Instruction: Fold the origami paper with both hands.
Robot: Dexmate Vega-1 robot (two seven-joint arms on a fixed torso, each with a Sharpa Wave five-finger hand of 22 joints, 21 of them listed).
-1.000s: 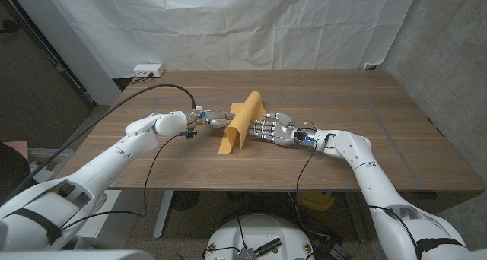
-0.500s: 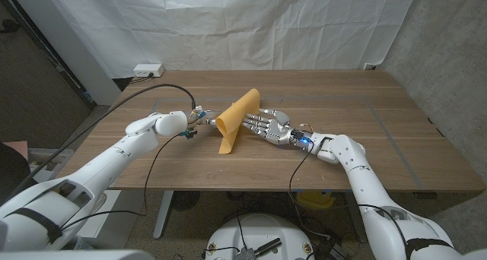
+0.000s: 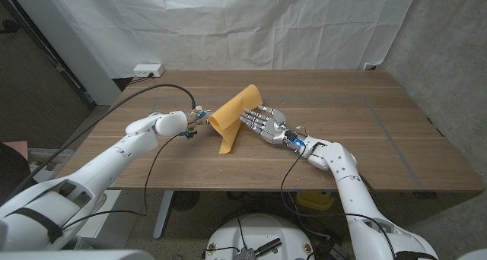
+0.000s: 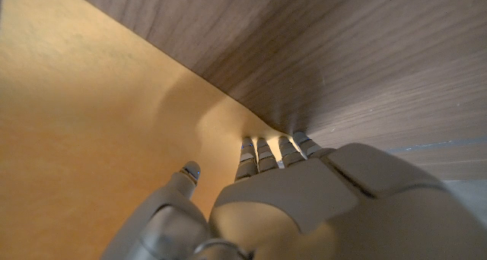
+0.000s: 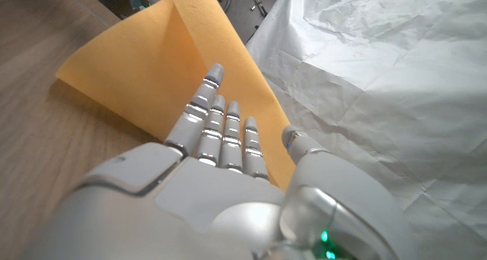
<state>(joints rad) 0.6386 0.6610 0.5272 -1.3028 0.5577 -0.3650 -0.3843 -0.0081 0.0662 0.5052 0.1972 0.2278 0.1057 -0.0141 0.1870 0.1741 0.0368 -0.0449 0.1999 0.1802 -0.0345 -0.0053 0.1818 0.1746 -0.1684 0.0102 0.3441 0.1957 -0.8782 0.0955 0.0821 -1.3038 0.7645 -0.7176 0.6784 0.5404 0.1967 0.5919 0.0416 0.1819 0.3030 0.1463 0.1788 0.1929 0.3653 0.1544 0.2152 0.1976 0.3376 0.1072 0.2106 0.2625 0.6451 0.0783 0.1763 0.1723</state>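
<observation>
The orange origami paper (image 3: 234, 108) stands half raised at the middle of the wooden table (image 3: 358, 123), one strip of it still lying toward the front. My right hand (image 3: 262, 125) is to the right of the raised flap, its fingers (image 5: 217, 112) stretched out against the paper (image 5: 129, 62) and gripping nothing. My left hand (image 3: 196, 119) is at the sheet's left side. In the left wrist view its fingertips (image 4: 270, 147) press where the paper (image 4: 91, 123) meets the wood, with the thumb lying on the sheet.
A white power strip (image 3: 148, 69) sits at the back left corner. A black cable (image 3: 152, 89) runs over the table's left part to my left wrist. A white cloth backdrop (image 3: 251, 24) hangs behind the table.
My right hand has moved left and pushed the raised flap over toward the left hand; the flap now leans further left. The left hand has stayed where it was.
</observation>
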